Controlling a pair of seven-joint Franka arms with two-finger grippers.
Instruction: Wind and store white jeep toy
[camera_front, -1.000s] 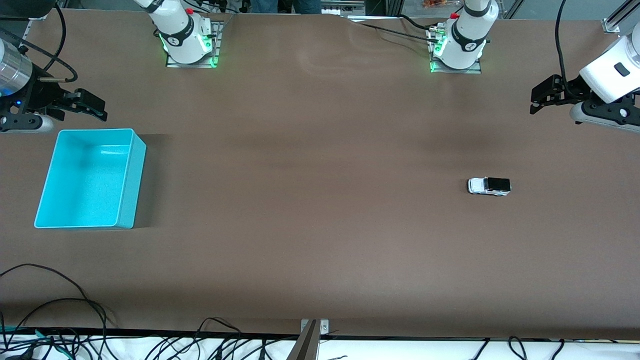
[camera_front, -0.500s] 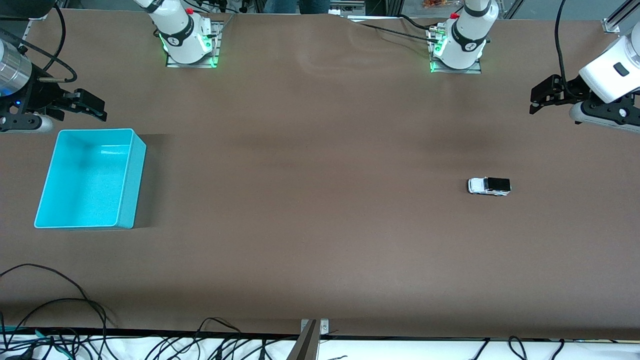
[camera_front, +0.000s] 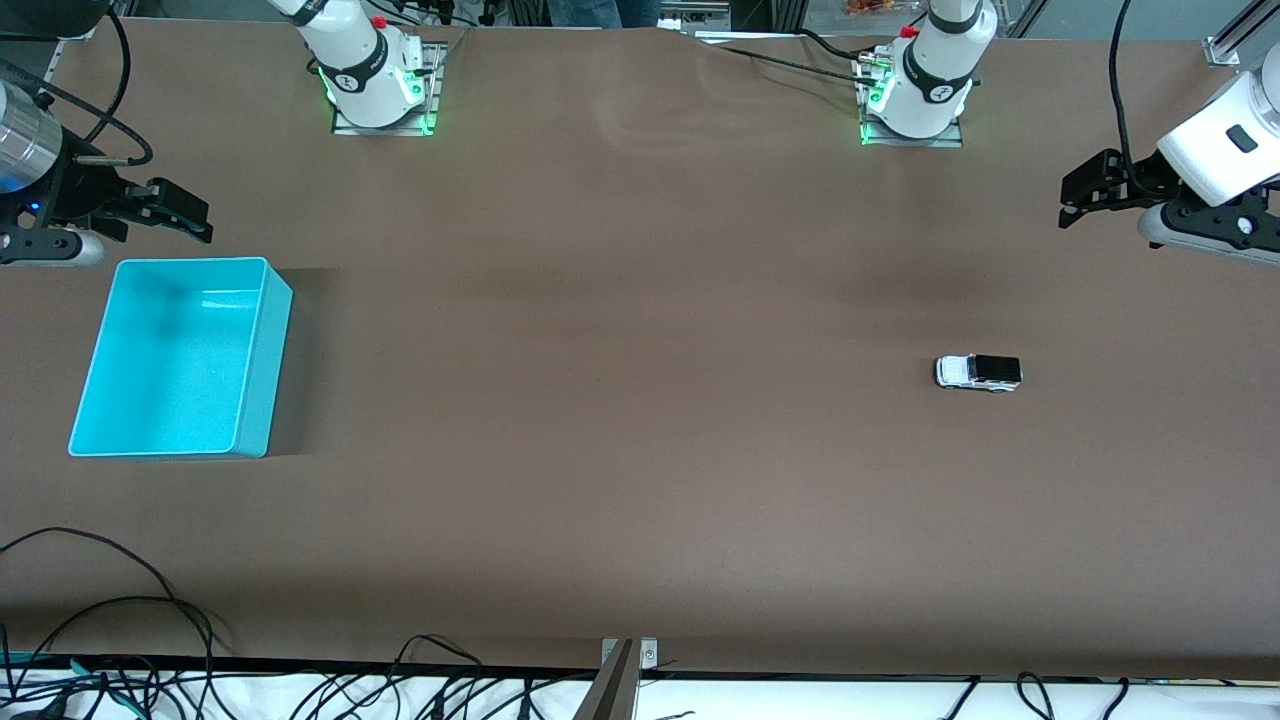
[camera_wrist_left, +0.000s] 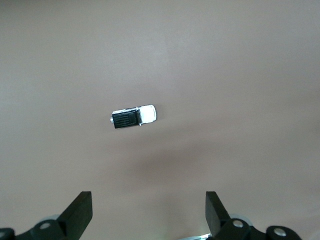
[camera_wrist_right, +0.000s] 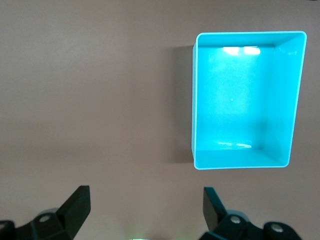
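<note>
The left gripper (camera_front: 1075, 195) is hanging in the air at the left arm's end of the table, with its fingers (camera_wrist_left: 80, 212) standing wide apart. The right gripper (camera_front: 190, 212) is waiting at the right arm's end, its fingers (camera_wrist_right: 77, 205) also spread wide.

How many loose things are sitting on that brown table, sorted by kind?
Small white toy car with a black roof: 1
Open cyan plastic bin, nothing in it: 1
Total: 2
</note>
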